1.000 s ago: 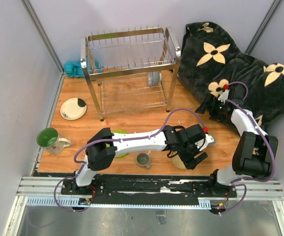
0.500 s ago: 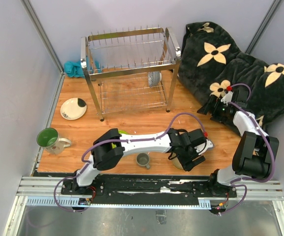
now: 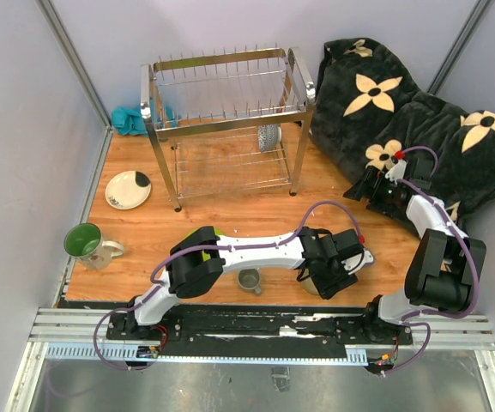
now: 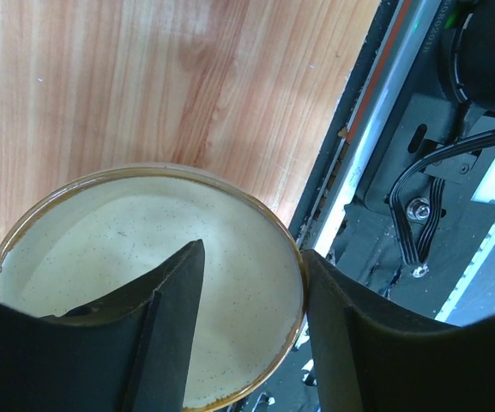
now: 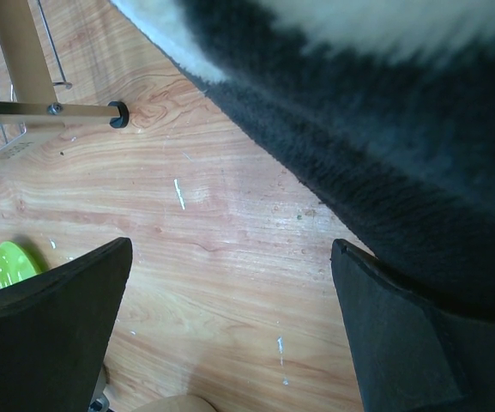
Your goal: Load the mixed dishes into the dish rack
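Straddling the cream bowl [image 4: 101,232] rim at the near edge of the tabletop [image 4: 144,86]: your left end effector [image 4: 251,257], fingers apart, one inside, one outside. Your right end effector [image 5: 230,249], fingers apart, by the blanket [image 5: 384,129], right edge. Rack [image 3: 226,112]: far edge.

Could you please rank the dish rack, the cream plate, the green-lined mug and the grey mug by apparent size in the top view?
1. Chrome wire dish rack, by far the largest.
2. Round cream plate with black patch and white mug with green inside: they look about alike, so not ranked.
3. Small grey mug, the smallest.
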You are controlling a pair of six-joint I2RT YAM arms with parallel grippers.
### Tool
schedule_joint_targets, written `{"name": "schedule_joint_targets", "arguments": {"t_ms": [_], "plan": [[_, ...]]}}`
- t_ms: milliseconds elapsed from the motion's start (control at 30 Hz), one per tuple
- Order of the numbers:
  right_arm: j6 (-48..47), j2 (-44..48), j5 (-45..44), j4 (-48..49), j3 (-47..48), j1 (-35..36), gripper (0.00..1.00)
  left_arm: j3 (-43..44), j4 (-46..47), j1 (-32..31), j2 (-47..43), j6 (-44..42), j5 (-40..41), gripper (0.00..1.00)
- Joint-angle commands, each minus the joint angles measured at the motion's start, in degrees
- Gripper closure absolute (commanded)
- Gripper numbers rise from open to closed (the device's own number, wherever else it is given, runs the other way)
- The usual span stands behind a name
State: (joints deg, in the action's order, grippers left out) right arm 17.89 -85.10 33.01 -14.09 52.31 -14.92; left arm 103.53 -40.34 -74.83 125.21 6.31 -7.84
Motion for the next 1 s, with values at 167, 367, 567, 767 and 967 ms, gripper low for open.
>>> {"name": "schedule_joint_targets", "arguments": {"t_ms": [167, 367, 567, 767, 967], "plan": [[3.5, -2.0, -3.54, -3.48, -2.26, -3.29, 0.0, 1.6, -1.32, -0.32, 1.95, -1.02, 3.58, 0.49], [3.48, -2.07, -3.54, -3.48, -2.37, -3.39, 0.0, 1.94, -1.91, -0.41, 3.01, -1.29, 6.83, 0.54], [3.6, -2.22, -3.23, -3.19, -2.55, -3.43, 0.0, 1.86, -1.56, -0.42, 2.91, -1.18, 9.69, 0.68], [3.73, -2.48, -2.97, -2.83, -2.91, -3.39, 0.0, 1.91, -0.41, -0.32, 1.09, -1.38, 10.96, 0.8], [4.08, -2.95, -2.56, -2.44, -2.93, -3.41, 0.0, 2.95, -0.6, -0.14, 1.8, -1.69, 10.64, 0.71]]}}
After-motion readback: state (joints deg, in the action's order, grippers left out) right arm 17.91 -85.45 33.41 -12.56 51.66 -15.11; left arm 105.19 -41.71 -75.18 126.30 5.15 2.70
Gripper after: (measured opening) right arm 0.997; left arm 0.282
